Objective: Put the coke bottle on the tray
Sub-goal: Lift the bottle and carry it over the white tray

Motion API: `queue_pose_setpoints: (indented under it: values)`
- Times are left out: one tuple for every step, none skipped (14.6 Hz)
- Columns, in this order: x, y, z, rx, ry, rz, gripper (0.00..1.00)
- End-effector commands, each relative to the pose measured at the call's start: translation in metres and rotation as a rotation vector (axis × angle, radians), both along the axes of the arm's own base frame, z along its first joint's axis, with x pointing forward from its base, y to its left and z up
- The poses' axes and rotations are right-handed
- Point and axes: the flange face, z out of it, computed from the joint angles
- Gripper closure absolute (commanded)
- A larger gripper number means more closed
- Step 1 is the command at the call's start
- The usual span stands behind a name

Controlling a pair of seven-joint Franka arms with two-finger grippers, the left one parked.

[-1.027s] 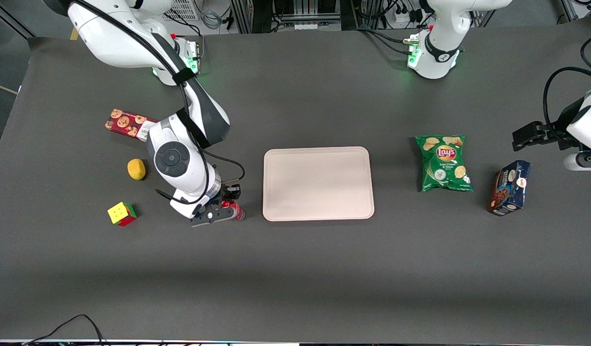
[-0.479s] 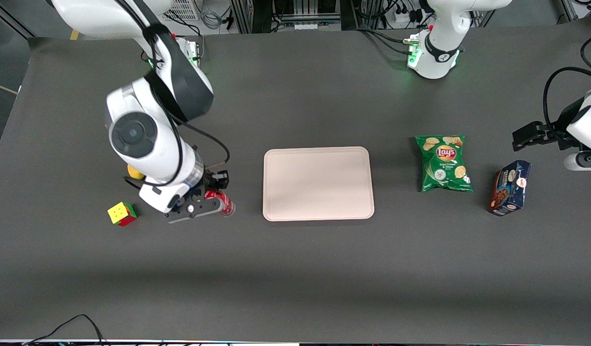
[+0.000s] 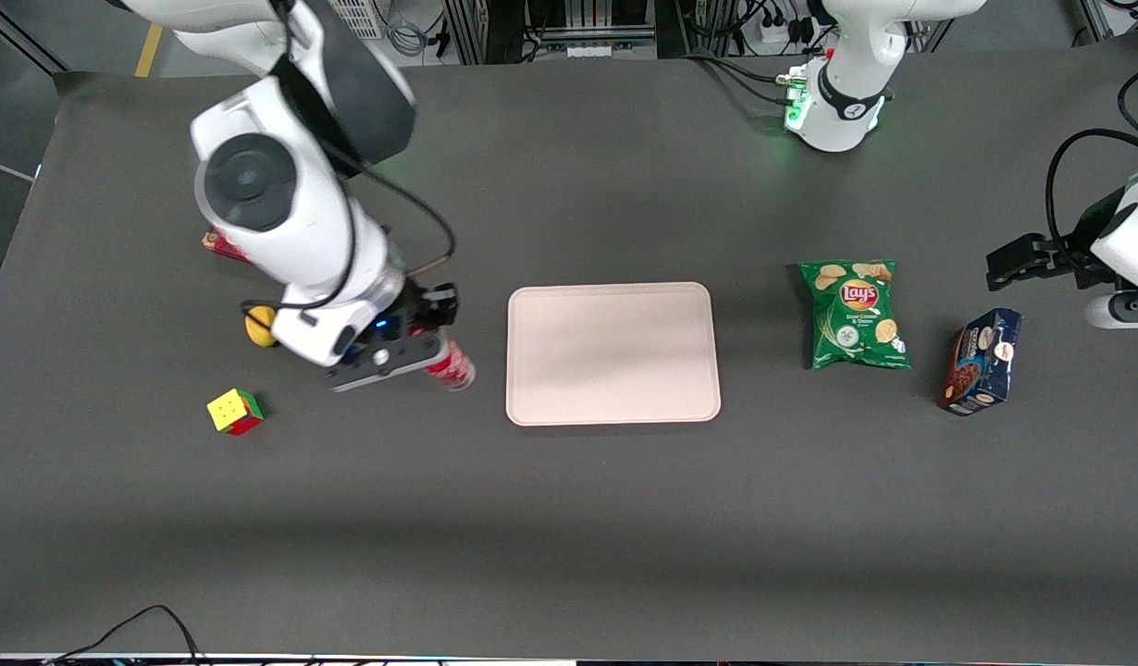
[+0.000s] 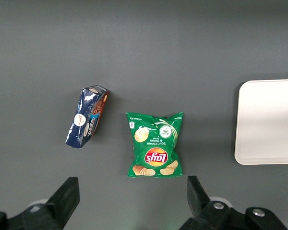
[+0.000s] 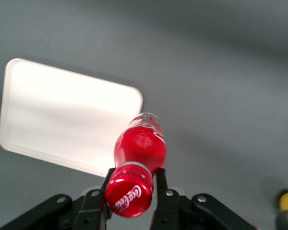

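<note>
My right gripper (image 3: 432, 347) is shut on the coke bottle (image 3: 451, 367), a small bottle with a red cap and red label, and holds it lifted off the table, beside the tray's edge on the working arm's end. In the right wrist view the bottle (image 5: 139, 148) hangs from its neck between the fingers (image 5: 161, 182), red cap toward the camera. The pale pink-beige tray (image 3: 612, 352) lies flat mid-table with nothing on it. It also shows in the right wrist view (image 5: 62, 124) and in the left wrist view (image 4: 269, 120).
Near the working arm lie a yellow lemon (image 3: 257, 326), a colour cube (image 3: 234, 411) and a red cookie box (image 3: 219, 244), partly hidden by the arm. A green chip bag (image 3: 854, 314) and a dark blue cookie pack (image 3: 981, 360) lie toward the parked arm's end.
The gripper has lifted the coke bottle off the table and carried it a little away from the front camera.
</note>
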Motion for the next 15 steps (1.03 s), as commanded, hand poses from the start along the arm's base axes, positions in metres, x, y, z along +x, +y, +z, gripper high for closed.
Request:
queue_pose_setpoints:
  values:
    - [-0.042, 0.079, -0.011, -0.018, -0.003, -0.042, 1.0]
    - [-0.051, 0.098, -0.019, -0.017, -0.004, -0.028, 1.0]
    - [-0.055, 0.108, -0.033, -0.023, 0.007, -0.03, 1.0]
    - [-0.053, 0.111, -0.052, -0.034, 0.032, -0.034, 1.0]
    - [-0.05, 0.115, -0.075, -0.039, 0.06, -0.034, 1.0]
    - [-0.043, 0.12, -0.103, -0.045, 0.06, -0.027, 1.0]
    - [-0.039, 0.122, -0.118, -0.045, 0.058, -0.025, 1.0]
    - [-0.036, 0.123, -0.133, -0.048, 0.056, -0.029, 1.0]
    - [-0.033, 0.124, -0.143, -0.041, 0.047, -0.034, 1.0]
    - [-0.031, 0.124, -0.151, -0.032, 0.036, -0.039, 1.0]
    - [-0.03, 0.124, -0.16, -0.028, 0.033, -0.039, 1.0]
    - [-0.028, 0.125, -0.167, -0.027, 0.032, -0.041, 1.0]
    - [-0.026, 0.123, -0.173, -0.03, 0.033, -0.039, 1.0]
    - [-0.024, 0.122, -0.179, -0.031, 0.034, -0.041, 1.0]
    - [-0.022, 0.121, -0.181, -0.029, 0.032, -0.043, 1.0]
